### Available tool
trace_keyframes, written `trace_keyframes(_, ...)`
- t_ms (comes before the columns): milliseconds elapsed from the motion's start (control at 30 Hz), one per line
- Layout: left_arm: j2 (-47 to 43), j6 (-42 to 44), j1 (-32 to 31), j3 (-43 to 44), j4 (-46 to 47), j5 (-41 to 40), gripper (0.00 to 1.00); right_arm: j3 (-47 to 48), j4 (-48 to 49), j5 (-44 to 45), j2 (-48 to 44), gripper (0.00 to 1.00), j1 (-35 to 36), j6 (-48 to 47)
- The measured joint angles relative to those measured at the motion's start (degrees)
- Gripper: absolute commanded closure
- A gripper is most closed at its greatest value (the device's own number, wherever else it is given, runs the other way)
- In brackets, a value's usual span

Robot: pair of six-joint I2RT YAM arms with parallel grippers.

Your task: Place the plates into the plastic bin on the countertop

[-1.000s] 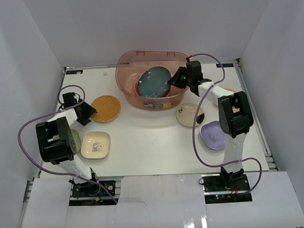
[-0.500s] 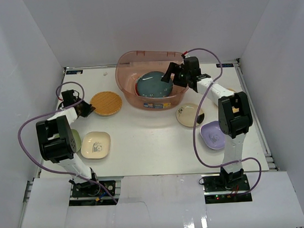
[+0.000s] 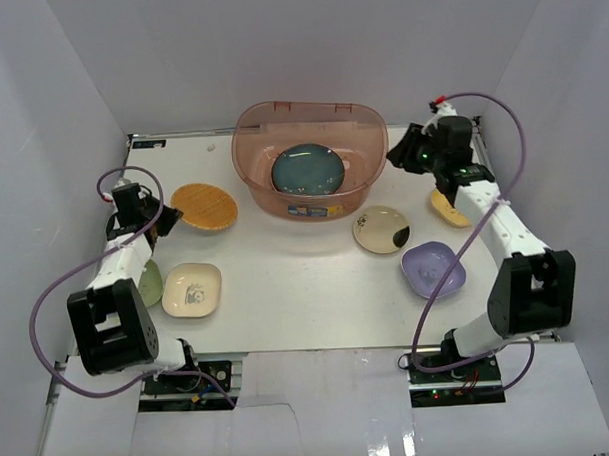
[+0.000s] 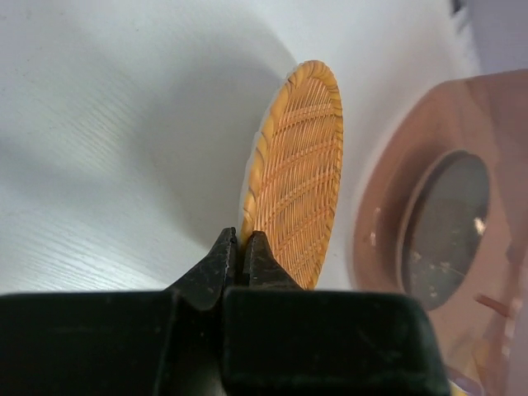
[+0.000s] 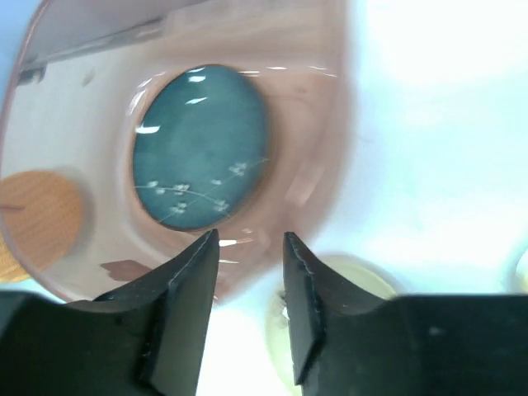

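From the overhead camera I see the large translucent pinkish-brown plastic bin [image 3: 254,170] standing at the back of the flat white countertop [image 3: 307,288], with a round teal plate [image 3: 309,171] lying flat inside it. Left of the bin, the left gripper [image 3: 162,221] pinches the near rim of a round orange woven-look plate [image 3: 206,205]. The right gripper [image 3: 400,157] hangs near the bin's right wall. A cream rounded-square plate [image 3: 192,289], a cream round plate [image 3: 381,229] and a lavender plate [image 3: 433,268] lie on the countertop. On the left wrist camera, my fingers [image 4: 221,264] are clamped on the orange plate's edge, and the plate is tilted steeply. On the right wrist camera, the claw is spread with nothing between its fingers, looking down on the teal plate in the bin.
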Motion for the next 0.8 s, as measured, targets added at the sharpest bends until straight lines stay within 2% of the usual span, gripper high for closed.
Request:
trace_keyframes(133,-8.7,-0.8,0.0,-1.1,-0.7,-0.2,1.0,-11.5,1.9,-0.4,-8.5,0.6,-8.3,0.5)
trace_keyframes(267,-16.7,-1.4,0.0,-1.0,-1.0,-0.4,1.0,-20.0,2.1,-0.9,-8.7,0.43,-13.0,0.2)
trace_keyframes(333,-19.5,-1.7,0.0,0.5,-2.5,-0.2,1.0,-22.5,1.0,-1.2,-7.8,0.4,-14.4,-0.4)
trace_keyframes(433,-20.2,-2.0,0.0,5.9,-4.6,0.6,1.0,-24.6,0.7,-1.6,-6.4,0.39,-15.6,-1.4)
trace_keyframes(633,-19.8,-3.0,0.0,16.4,-6.6,3.2,1.0,-25.3,1.7,-4.4,-1.4,0.43,-16.0,-2.8)
trace_keyframes(800,-15.7,-4.3,-2.1,24.8,-4.8,8.2,1.0,-26.1,4.0,-7.6,2.7,0.44,-15.9,-2.7)
